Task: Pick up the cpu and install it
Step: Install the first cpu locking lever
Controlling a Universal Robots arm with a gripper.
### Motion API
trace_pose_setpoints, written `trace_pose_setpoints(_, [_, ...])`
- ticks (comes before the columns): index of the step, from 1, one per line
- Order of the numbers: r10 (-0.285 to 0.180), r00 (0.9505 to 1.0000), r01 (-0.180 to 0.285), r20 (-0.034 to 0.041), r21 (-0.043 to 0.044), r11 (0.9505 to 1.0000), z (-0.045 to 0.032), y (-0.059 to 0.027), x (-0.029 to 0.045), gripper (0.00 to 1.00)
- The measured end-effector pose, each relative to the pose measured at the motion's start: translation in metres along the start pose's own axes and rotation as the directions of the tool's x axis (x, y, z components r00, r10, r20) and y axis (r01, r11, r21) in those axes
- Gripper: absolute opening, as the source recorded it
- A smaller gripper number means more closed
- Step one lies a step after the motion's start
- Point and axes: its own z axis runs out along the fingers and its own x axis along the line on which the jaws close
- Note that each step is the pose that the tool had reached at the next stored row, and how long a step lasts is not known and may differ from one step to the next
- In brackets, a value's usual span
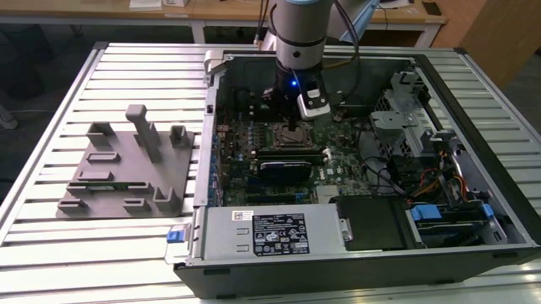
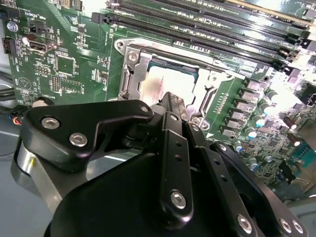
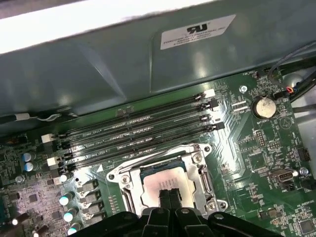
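Observation:
The cpu (image 3: 164, 181) is a silvery-white square chip lying flat inside the metal socket frame (image 3: 201, 174) on the green motherboard. In the second wrist view the cpu (image 2: 159, 81) shows just past my black fingers. My gripper (image 3: 170, 194) hangs directly over the chip with its two fingers pressed together and nothing between them. Their tips are at or just above the chip's top; I cannot tell whether they touch. In the exterior view my gripper (image 1: 293, 126) reaches down into the open computer case (image 1: 473, 114) above the socket.
Several black memory slots (image 3: 143, 133) run beside the socket, with the case's grey wall (image 3: 123, 64) behind them. A grey fixture plate (image 1: 127, 171) with upright blocks lies on the slatted table at the exterior view's left. A power supply (image 1: 270, 231) and cables (image 1: 397, 174) are also inside the case.

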Motion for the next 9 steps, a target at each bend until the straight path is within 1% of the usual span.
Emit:
trace_pose_setpoints(3, [0.0,1.0,0.0,-0.0002,-0.0005,1.0,-0.0007,0.0001,-0.0001,0.11])
trace_pose_setpoints(9, [0.0,1.0,0.0,-0.0005,-0.0017,1.0,-0.0074,0.0006,-0.0005,0.11])
